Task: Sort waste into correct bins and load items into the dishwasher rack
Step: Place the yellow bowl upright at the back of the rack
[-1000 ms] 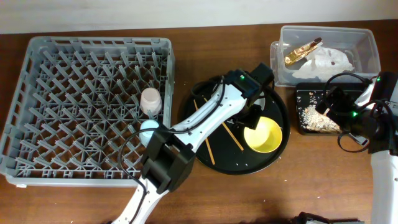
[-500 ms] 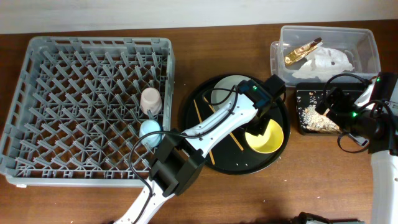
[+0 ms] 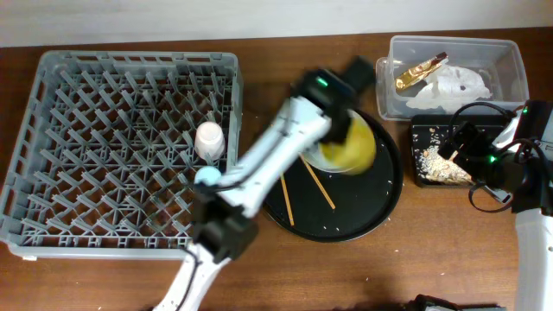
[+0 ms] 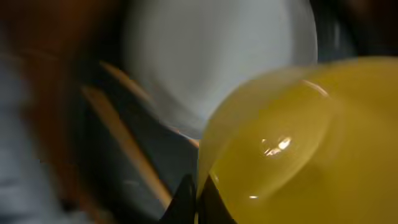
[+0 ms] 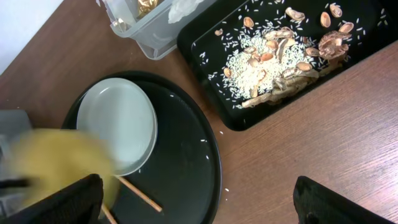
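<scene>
Left gripper (image 4: pixel 194 200): clamped on yellow bowl (image 3: pixel 350 147) rim, held over round tray (image 3: pixel 373 207); chopsticks (image 3: pixel 321 187), plate (image 4: pixel 217 56) beneath; arm stretched diagonally.

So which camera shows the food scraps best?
The right wrist view: the food scraps lie close and sharp in the black tray. Overhead shows them small beside the right arm; the left wrist view misses them.

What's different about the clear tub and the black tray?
The tub is see-through with tall walls; the tray is black and shallow. The tub holds a gold wrapper and white tissue; the tray holds rice and brown food scraps. Both are rectangles, sitting next to each other.
</scene>
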Controlling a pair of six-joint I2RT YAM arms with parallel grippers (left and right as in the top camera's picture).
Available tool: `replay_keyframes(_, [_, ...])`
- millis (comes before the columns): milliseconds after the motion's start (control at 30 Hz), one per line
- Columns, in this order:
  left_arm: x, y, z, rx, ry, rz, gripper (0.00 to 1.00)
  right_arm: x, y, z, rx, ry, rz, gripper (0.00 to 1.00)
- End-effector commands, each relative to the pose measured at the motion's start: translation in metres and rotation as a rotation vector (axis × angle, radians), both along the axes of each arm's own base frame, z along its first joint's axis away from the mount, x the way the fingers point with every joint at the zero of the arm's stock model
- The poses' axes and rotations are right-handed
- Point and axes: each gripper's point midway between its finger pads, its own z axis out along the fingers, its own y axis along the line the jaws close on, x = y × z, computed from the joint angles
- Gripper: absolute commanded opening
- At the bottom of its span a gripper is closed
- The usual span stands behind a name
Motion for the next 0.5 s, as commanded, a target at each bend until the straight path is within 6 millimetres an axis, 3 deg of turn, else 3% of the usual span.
replay_keyframes(0, [0.051, 0.123, 0.143, 0.195, -0.489, 0.283, 0.01, 0.0, -0.002, 0.0, 0.004, 0.001, -0.014, 0.98])
replay_keyframes(67, [0.066, 0.186, 0.172, 0.41, -0.631, 0.447, 0.01, 0.0, -0.002, 0.0, 0.004, 0.001, -0.014, 0.99])
replay_keyframes(100, [0.076, 0.222, 0.177, 0.526, -0.673, 0.538, 0.01, 0.0, -0.002, 0.0, 0.004, 0.001, -0.014, 0.99])
replay_keyframes(133, [0.085, 0.24, 0.176, 0.566, -0.683, 0.586, 0.01, 0.0, -0.002, 0.0, 0.004, 0.001, -0.014, 0.98])
replay_keyframes(200, [0.1, 0.258, 0.162, 0.632, -0.681, 0.63, 0.01, 0.0, -0.002, 0.0, 0.004, 0.001, -0.014, 0.99])
replay_keyframes(267, [0.111, 0.279, 0.15, 0.841, -0.709, 0.672, 0.01, 0.0, -0.002, 0.0, 0.004, 0.001, -0.014, 0.98])
replay_keyframes(300, [0.118, 0.28, 0.14, 0.916, -0.723, 0.678, 0.01, 0.0, -0.002, 0.0, 0.003, 0.001, -0.014, 0.98])
replay_keyframes(433, [0.143, 0.268, 0.07, 0.997, -0.647, 0.607, 0.0, 0.0, -0.002, 0.0, 0.004, 0.001, -0.014, 0.98])
replay_keyframes(467, [0.145, 0.269, 0.062, 1.02, -0.642, 0.603, 0.0, 0.0, -0.002, 0.0, 0.004, 0.001, -0.014, 0.99])
